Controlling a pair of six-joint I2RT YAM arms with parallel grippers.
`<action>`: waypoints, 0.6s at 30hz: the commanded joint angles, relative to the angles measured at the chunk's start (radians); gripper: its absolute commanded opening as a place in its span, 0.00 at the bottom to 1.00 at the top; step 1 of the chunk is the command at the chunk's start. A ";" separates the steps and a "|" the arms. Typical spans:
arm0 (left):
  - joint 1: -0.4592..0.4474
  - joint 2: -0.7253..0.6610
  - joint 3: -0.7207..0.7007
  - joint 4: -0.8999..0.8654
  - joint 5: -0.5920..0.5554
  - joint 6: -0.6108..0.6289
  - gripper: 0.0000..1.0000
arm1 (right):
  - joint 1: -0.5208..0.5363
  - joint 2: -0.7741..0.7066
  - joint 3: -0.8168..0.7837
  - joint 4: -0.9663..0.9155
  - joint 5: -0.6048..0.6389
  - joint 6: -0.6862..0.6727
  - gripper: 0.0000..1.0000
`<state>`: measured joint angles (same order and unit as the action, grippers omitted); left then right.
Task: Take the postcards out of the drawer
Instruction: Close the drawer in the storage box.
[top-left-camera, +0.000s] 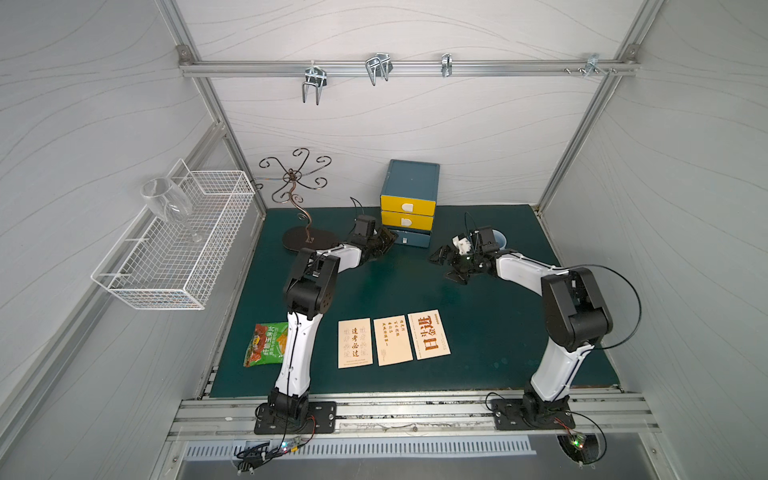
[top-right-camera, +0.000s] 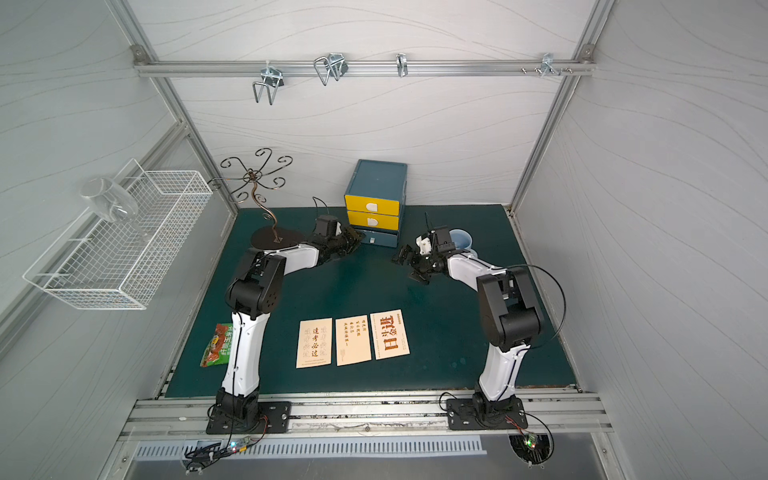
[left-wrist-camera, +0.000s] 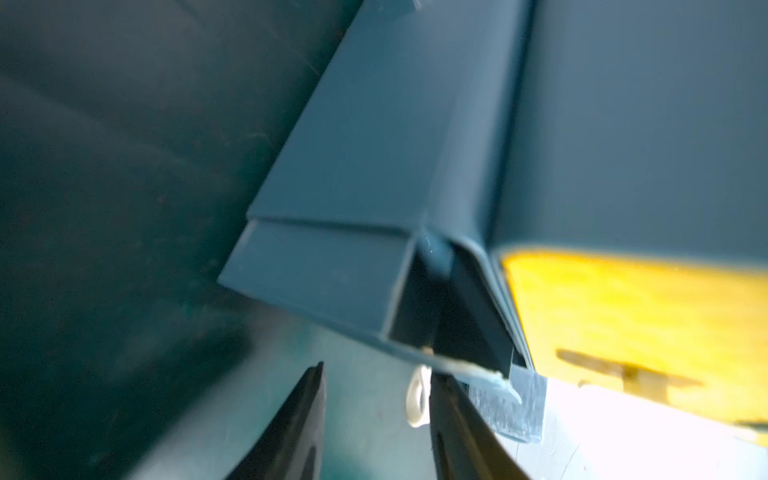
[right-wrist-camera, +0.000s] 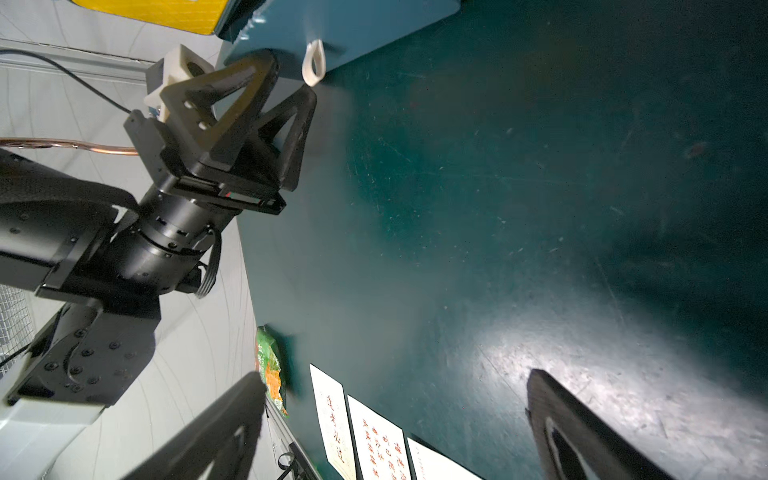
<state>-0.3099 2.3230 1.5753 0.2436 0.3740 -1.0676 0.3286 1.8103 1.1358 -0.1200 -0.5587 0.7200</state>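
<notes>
Green mat (top-left-camera: 478, 332): postcards (top-left-camera: 392, 340) far from right gripper (top-left-camera: 445, 266)

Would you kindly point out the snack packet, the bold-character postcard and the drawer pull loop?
snack packet (top-left-camera: 264, 345): in a top view, printed front.
bold-character postcard (top-left-camera: 429, 335): in a top view, printed face.
drawer pull loop (right-wrist-camera: 311, 80): right wrist view, rounded end.

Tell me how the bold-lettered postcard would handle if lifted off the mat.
Probably hard to pinch: the postcard lies flat on the mat, no edge raised. It looks thin, so likely light and somewhat bendy. Pushed, it may slide into the neighbouring card.
</notes>
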 joint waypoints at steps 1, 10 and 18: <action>0.006 0.039 0.075 0.047 0.000 -0.015 0.46 | -0.008 -0.051 -0.013 -0.002 -0.001 0.007 0.99; 0.006 0.064 0.133 0.034 -0.009 -0.024 0.46 | -0.011 -0.069 -0.026 -0.004 0.001 0.009 0.99; 0.006 0.053 0.115 0.050 0.004 -0.032 0.48 | -0.021 -0.091 -0.038 -0.012 0.007 0.005 0.99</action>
<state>-0.3084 2.3646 1.6600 0.2348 0.3786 -1.0973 0.3164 1.7638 1.1057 -0.1207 -0.5575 0.7197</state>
